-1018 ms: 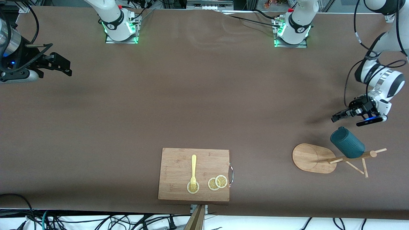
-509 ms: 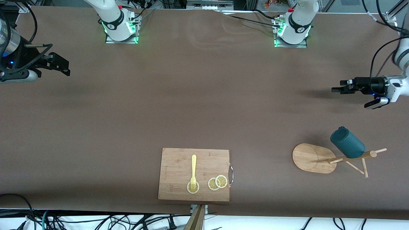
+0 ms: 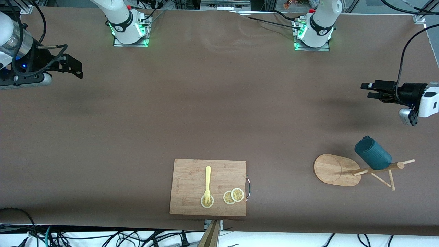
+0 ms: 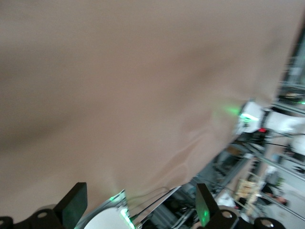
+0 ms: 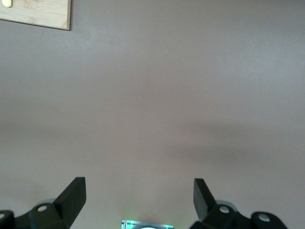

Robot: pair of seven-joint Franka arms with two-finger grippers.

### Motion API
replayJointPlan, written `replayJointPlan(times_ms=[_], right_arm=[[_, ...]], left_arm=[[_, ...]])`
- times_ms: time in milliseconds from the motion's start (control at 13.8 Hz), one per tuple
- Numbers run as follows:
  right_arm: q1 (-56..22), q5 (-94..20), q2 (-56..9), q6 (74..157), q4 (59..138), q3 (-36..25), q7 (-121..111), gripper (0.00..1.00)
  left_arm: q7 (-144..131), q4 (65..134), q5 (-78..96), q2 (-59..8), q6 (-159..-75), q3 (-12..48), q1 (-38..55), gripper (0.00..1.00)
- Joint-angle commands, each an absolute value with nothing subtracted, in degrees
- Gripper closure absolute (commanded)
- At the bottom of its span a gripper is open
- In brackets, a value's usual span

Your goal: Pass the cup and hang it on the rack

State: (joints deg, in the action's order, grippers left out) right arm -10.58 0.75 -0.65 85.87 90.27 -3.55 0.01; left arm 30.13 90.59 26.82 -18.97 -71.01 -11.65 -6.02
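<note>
The cup hung on the rack at the lower right of the front view. The left gripper hovered empty above it at the right edge, fingers apart. The right gripper waited at the upper left, fingers also apart.

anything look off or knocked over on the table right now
Nothing stands out. The cup hangs on a peg of the rack, toward the left arm's end. The fork and lemon slices lie neatly on the cutting board. The left gripper and right gripper are open, holding nothing, over bare table.
</note>
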Motion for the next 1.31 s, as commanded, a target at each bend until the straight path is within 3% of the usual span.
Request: replayJointPlan(times_ms=[0,364,800,1236], right_arm=[[-10.5,1.5,0.3,85.3,91.0,-3.1,-0.3,0.00],[-10.5,1.4,0.3,85.7,90.9,-2.0,-0.3,0.00],[-10.6,1.3,0.2,86.3,90.5,-1.8,-0.3,0.00],[-10.6,1.1,0.2,87.5,90.4,-1.1,-0.1,0.00]], left_arm=[[24.7,83.3,17.6,-18.6,-70.9,-11.4,-0.5,0.00],[24.7,79.8,-2.3,-13.0,-79.1,-7.4,4.1,0.00],[11.6,80.5,-1.6,-6.3,-77.5,-1.0,1.0,0.00],[0.5,79.6,1.7,-7.8,-76.4,0.8,-0.2,0.00]])
